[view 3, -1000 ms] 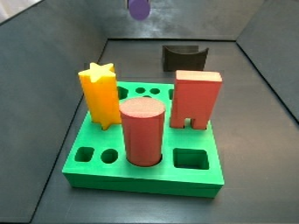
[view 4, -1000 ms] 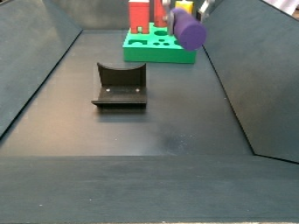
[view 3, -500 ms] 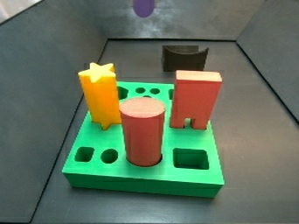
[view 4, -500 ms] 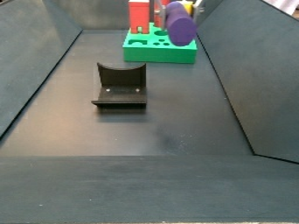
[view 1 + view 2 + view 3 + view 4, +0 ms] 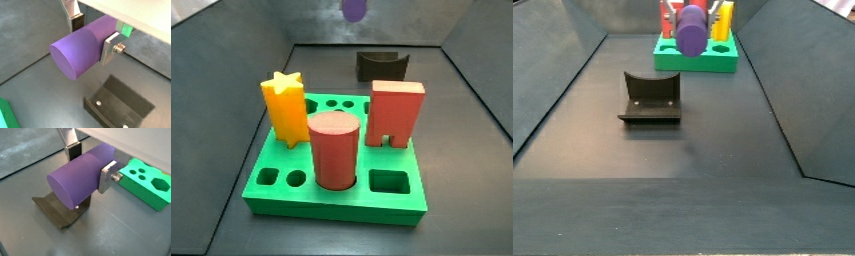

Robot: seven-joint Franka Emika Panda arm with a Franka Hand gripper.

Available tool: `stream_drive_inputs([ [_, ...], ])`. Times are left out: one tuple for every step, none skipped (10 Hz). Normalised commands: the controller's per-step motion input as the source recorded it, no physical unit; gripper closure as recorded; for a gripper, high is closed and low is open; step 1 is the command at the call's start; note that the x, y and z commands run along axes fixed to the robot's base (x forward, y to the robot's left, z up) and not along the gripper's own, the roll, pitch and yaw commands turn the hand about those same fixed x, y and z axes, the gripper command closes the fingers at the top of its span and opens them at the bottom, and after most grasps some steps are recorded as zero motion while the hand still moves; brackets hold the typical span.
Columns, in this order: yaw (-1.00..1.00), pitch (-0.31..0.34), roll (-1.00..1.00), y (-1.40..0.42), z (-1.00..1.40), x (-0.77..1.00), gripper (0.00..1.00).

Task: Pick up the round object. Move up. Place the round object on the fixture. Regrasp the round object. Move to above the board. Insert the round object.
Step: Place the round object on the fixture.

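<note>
The round object is a purple cylinder (image 5: 80, 50), lying crosswise between the silver fingers of my gripper (image 5: 93, 36), which is shut on it. The same grip on the round object (image 5: 77, 178) shows in both wrist views. The gripper (image 5: 89, 165) hangs high in the air. In a side view the round object (image 5: 690, 30) floats in front of the green board (image 5: 696, 60); in a side view only its lower end (image 5: 353, 10) shows at the frame's upper edge. The black fixture (image 5: 651, 98) stands on the floor below, its notch empty, and shows as the fixture (image 5: 120, 102) and the fixture (image 5: 60, 210).
On the green board (image 5: 265, 195) stand a yellow star peg (image 5: 285, 108), a salmon-red cylinder (image 5: 334, 150) and a tall red block notched at the bottom. Several holes in the board are open. Dark sloping walls close in the floor on both sides.
The gripper has carried the round object sideways through the air, rightward in one side view and leftward in the other. The grip is unchanged.
</note>
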Motion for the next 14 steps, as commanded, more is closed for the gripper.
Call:
stream_drive_inputs([
  [-0.04,0.105,-0.15,0.02,-0.01,0.77,1.0],
  [-0.03,0.119,-0.15,0.02,0.0,0.67,1.0],
  [-0.03,0.129,-0.15,0.02,0.0,0.58,1.0],
  [-0.03,0.129,-0.15,0.02,0.0,0.46,1.0],
  [-0.02,0.134,-0.15,0.02,0.0,0.37,1.0],
  [-0.02,0.14,-0.14,0.02,0.01,0.26,1.0],
  [0.02,-0.066,-1.0,-0.14,0.15,0.6,1.0],
  [0.01,-0.063,-1.0,-0.12,0.14,0.52,1.0],
  [0.01,-0.043,-1.0,-0.04,0.09,0.4,1.0],
  [0.0,-0.011,-1.0,0.01,0.03,0.28,1.0],
  [0.0,0.011,-1.0,0.03,0.01,0.21,1.0],
  [-0.01,0.037,-1.0,0.04,0.0,0.11,1.0],
  [-0.02,0.044,-1.0,0.04,0.0,0.08,1.0],
  [-0.03,0.052,-1.0,0.04,0.0,0.07,1.0],
])
